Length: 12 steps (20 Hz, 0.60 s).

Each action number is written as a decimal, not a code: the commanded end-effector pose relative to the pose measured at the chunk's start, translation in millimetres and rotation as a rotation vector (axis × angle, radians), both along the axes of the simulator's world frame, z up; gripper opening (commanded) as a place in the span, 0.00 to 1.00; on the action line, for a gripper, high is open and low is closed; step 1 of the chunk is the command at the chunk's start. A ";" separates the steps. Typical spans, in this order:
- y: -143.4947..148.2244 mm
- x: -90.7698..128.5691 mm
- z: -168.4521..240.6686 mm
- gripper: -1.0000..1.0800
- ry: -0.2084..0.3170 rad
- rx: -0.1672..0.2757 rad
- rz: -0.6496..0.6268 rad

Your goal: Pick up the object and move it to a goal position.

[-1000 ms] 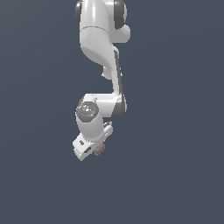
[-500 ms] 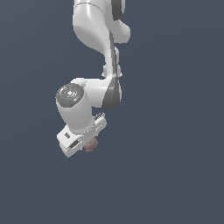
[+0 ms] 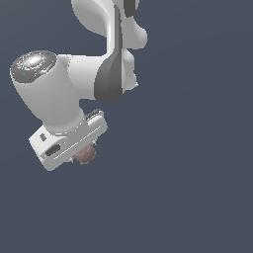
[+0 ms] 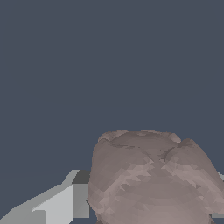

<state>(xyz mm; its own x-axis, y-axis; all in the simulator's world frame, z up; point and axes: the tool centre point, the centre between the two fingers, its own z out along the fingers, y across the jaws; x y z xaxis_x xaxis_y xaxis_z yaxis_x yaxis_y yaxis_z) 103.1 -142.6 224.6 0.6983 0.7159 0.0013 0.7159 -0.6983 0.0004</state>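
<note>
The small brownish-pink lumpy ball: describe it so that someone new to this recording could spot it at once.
Start in the exterior view at the big white robot arm against the plain dark blue-grey background, and follow it down to the white gripper at its lower end. The small brownish-pink lumpy ball peeks out beneath that gripper. It is the only rough, mottled, rock-like thing; everything else is smooth white or grey.

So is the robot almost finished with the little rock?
Partly. Pickup looks done: the rock sits in the gripper, and the wrist view shows it between the fingers. Carrying is in hand. Reaching the goal is left; no goal mark shows.
</note>
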 end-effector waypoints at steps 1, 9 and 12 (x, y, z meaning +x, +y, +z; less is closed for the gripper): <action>-8.1 2.6 20.9 0.00 0.001 0.000 0.001; -23.9 9.3 59.4 0.00 0.001 0.000 0.000; -26.7 10.8 66.2 0.00 0.001 0.000 0.000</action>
<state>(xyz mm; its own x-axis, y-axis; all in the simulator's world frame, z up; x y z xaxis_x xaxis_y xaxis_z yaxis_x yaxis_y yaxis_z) 113.2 -168.0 287.3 0.6986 0.7155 0.0007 0.7155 -0.6986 0.0004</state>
